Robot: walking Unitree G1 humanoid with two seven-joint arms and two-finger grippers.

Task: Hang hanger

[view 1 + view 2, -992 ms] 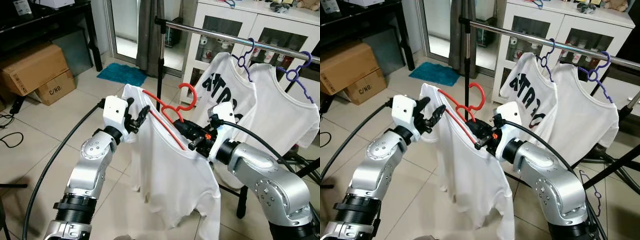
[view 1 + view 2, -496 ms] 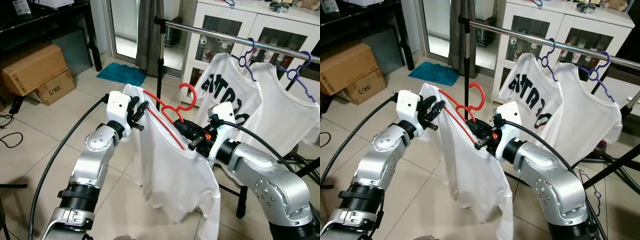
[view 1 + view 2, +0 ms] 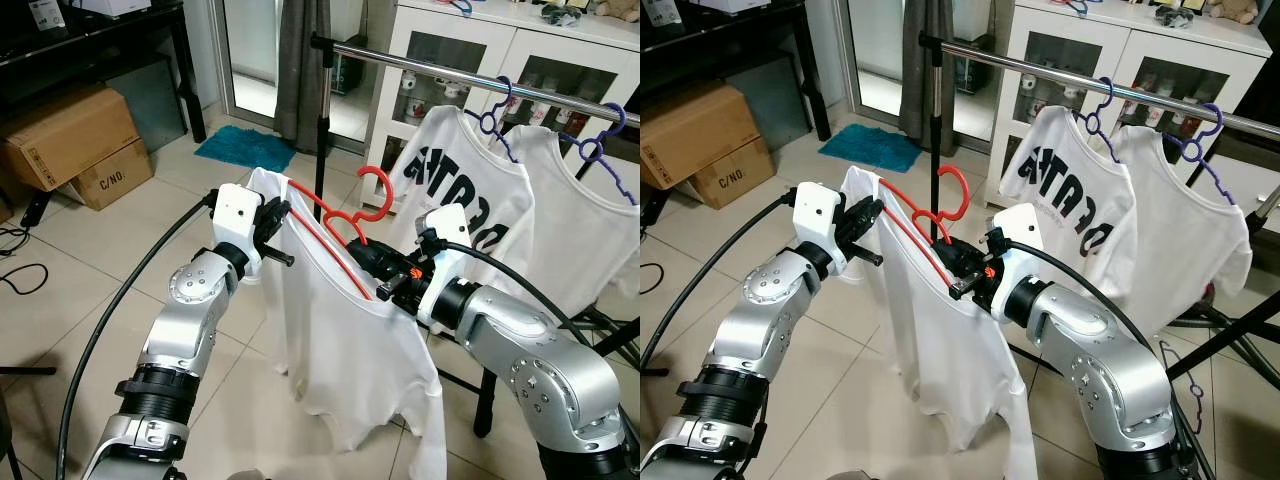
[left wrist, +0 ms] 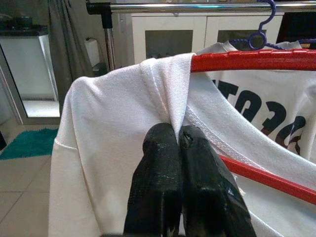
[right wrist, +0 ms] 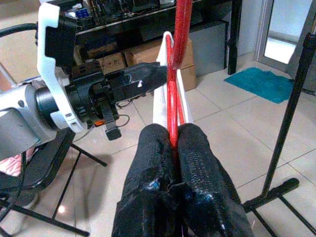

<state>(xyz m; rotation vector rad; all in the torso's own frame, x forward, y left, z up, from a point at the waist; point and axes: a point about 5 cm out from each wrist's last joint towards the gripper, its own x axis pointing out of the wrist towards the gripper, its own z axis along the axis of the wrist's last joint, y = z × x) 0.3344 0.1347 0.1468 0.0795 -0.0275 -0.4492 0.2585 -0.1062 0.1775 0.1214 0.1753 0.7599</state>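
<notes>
Below a chrome clothes rail (image 3: 440, 68), a red hanger (image 3: 340, 225) carrying a white T-shirt (image 3: 340, 350) is clamped by the right tool (image 3: 372, 262), its shoulder pinched by the left tool (image 3: 279, 219); its hook should be lifted level over the rail.

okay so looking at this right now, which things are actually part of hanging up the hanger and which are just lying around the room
Part of the job:
red hanger, gripped by the right gripper
white T-shirt on it, shoulder pinched by the left gripper
clothes rail

Just lying about:
cardboard boxes
teal mat
white cabinet
two shirts on purple hangers
</notes>
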